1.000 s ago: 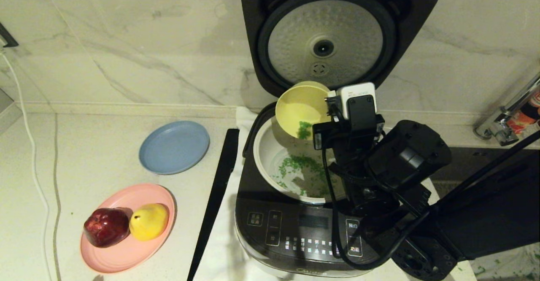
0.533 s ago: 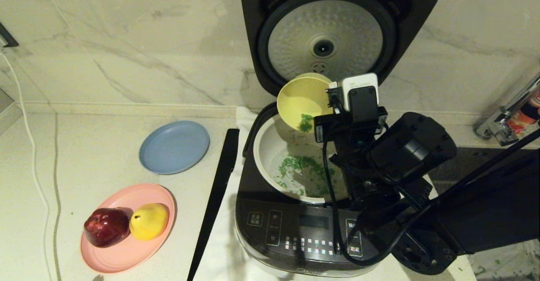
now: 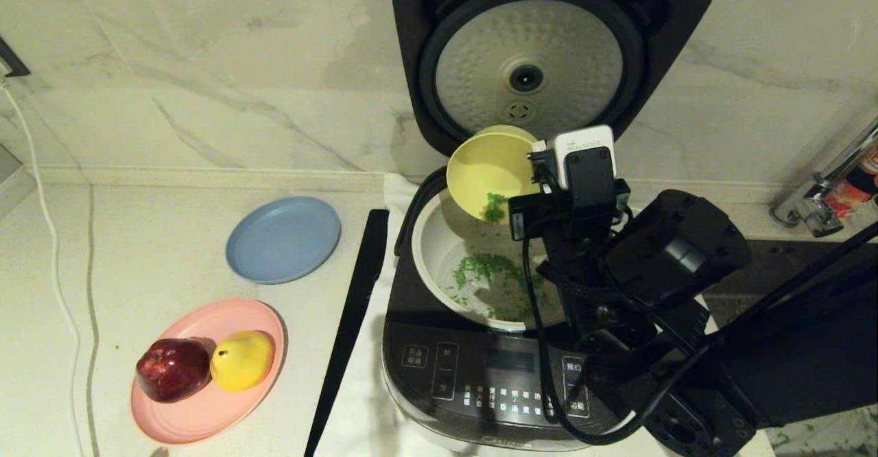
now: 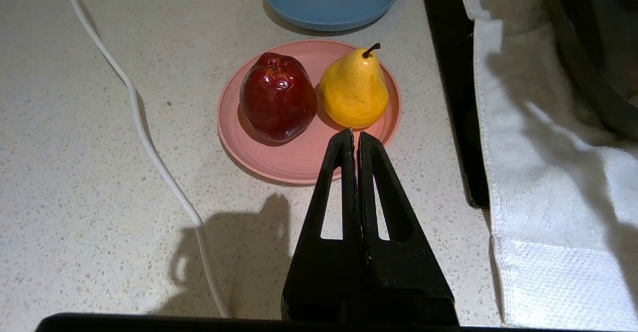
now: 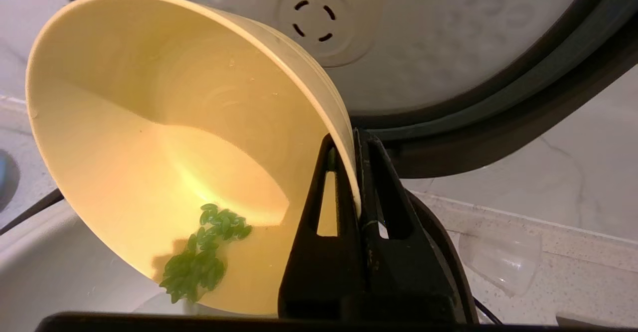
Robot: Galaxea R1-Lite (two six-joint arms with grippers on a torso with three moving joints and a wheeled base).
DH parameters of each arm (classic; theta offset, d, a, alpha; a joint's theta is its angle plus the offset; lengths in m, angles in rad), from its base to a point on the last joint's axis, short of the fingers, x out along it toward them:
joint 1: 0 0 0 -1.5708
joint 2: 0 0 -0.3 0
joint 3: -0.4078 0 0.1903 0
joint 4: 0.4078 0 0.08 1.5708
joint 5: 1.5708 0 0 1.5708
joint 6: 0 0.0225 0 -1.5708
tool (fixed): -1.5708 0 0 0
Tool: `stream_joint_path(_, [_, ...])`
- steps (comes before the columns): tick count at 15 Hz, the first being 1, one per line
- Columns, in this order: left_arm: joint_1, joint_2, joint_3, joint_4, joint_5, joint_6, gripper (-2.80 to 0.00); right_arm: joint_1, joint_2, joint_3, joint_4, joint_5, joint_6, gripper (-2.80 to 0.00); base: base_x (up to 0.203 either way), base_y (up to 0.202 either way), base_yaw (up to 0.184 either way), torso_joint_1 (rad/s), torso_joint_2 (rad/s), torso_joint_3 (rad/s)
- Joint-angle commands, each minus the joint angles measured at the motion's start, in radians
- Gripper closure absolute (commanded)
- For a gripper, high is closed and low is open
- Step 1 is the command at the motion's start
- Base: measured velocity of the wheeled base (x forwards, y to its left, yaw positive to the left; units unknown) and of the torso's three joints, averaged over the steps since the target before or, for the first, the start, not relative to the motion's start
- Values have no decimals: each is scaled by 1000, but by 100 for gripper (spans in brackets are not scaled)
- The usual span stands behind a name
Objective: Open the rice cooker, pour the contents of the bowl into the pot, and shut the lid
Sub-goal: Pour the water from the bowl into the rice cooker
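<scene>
The dark rice cooker [image 3: 480,368] stands with its lid [image 3: 528,66] raised, the dimpled silver underside facing me. Over the cream pot [image 3: 429,251] my right gripper [image 5: 351,140] is shut on the rim of the pale-yellow bowl [image 3: 483,169], which is tipped steeply on its side. A small clump of green bits [image 5: 199,262] clings near the bowl's lower rim [image 5: 149,172]. More green bits [image 3: 490,272] lie scattered on the pot's floor. My left gripper [image 4: 355,133] hangs shut and empty above the counter, near the pink plate.
A pink plate [image 3: 206,409] with a red apple [image 3: 171,369] and a yellow pear [image 3: 241,359] sits at the left front; a blue plate [image 3: 282,239] lies behind it. A black strip [image 3: 353,306] and white cloth [image 4: 538,172] border the cooker. A white cable [image 4: 149,137] crosses the counter.
The bowl and right wrist have shifted slightly up and back over the pot, with a few more green bits fallen in. The left arm has not moved.
</scene>
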Motion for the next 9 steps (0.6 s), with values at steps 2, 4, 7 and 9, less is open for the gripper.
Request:
stream_joint_path(2, [-1,-1,9,0,0,0,0,17,-19,-10,-9,-51,-11,0,0,0,0,0,0,0])
stream_joint_path(4, [0,-1,8,0,0,0,0,15,-48,-24,3,-91,-8,0,0,0,0,0,0,0])
stream_joint_path(7, [0,-1,8,0,0,0,0,-1,-83,-51,174,-112,69,0,0,0,0,0,0,0])
stream_joint_path(9, [0,-1,9,0,0,0,0,-17,-113,-78,322,-121,153,0,0,0,0,0,0,0])
